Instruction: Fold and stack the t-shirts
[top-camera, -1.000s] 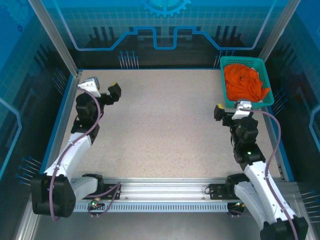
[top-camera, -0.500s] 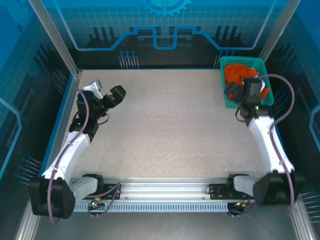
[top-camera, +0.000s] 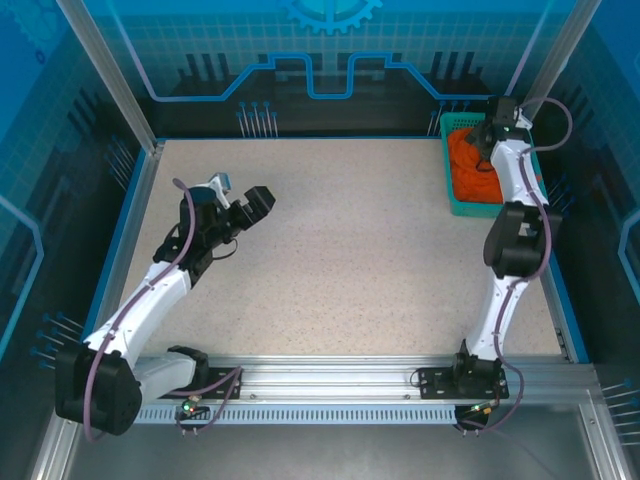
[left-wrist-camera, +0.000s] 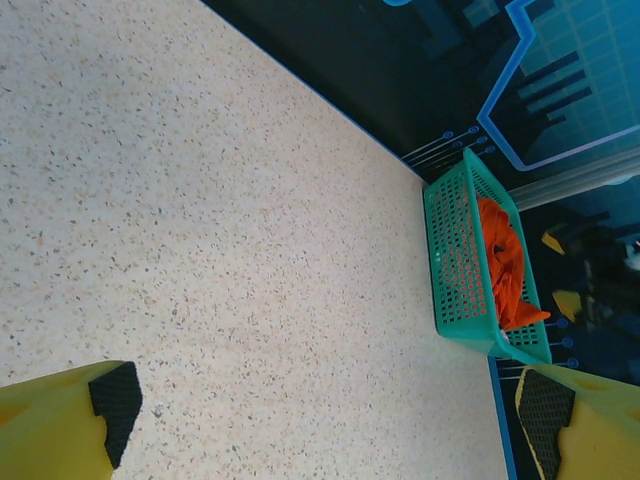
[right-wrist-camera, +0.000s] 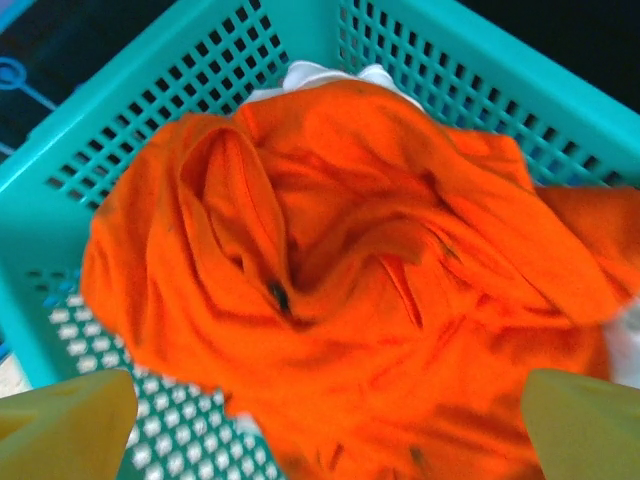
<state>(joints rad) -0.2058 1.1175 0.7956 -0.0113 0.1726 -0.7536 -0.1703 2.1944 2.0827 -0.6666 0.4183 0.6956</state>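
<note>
my left gripper hung spread wide over the table, holding nothing. nothing was folded yet: the orange t-shirt lay bunched over the white t-shirt in the teal basket, my right gripper spread open just above.

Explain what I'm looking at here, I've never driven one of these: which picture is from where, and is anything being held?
Two robot arms are bolted at the near edge of a speckled table. The overhead picture looks down from behind them; the other two come from cameras on each wrist, yellow fingers at the corners. The left gripper hangs open over bare table. The right gripper is open above the teal basket, which holds a crumpled orange t-shirt with white cloth peeking out. Nothing is held.
</note>
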